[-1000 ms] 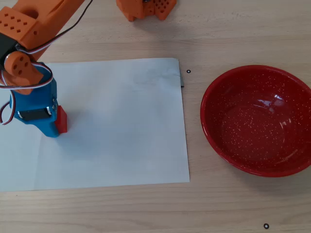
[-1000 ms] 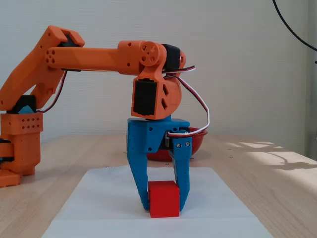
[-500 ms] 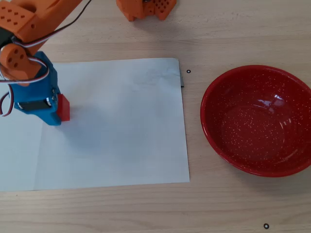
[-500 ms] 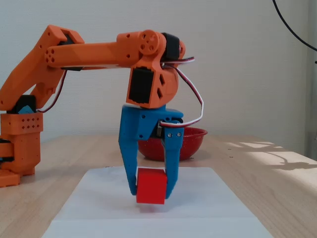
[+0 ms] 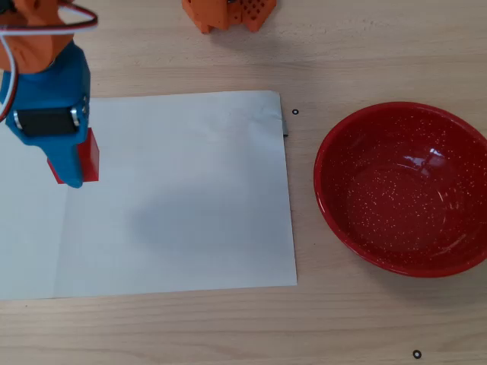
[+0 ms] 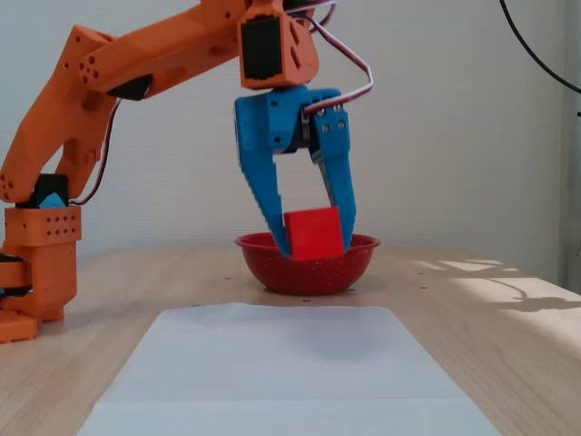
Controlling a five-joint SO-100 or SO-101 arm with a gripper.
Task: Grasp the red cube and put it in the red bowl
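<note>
White paper (image 6: 281,372) spreads across the near part of the table (image 6: 490,318) in the fixed view, closest to the lens and bare of anything. Above it hangs my tool (image 6: 316,243), its two blue fingers (image 6: 269,195) clamped on opposite sides of the red cube (image 6: 314,233), which rides clear of the sheet, lifted off the table. From overhead the tool (image 5: 76,173) sits at the far left of the picture, over the left part of the paper (image 5: 190,198), and only a sliver of the red cube (image 5: 92,156) shows beside the blue finger (image 5: 65,114).

What matters for my next move is that the red bowl (image 5: 403,188) lies well apart from me, off to the right in the overhead view, past the right edge of the paper, resting on bare table. So I judge that the carry is a long sideways sweep across the whole sheet. In the fixed view the red bowl (image 6: 272,263) sits behind the cube, almost in line with it, so that view cannot tell me how far off it is.

Inside, the bowl is empty: only speckled glaze and glare. Its rim stands proud of the table, so I judge I should keep the cube high enough to pass over the near wall before I loosen my grip. The orange arm base (image 5: 228,14) stands at the top edge, out of the way.
</note>
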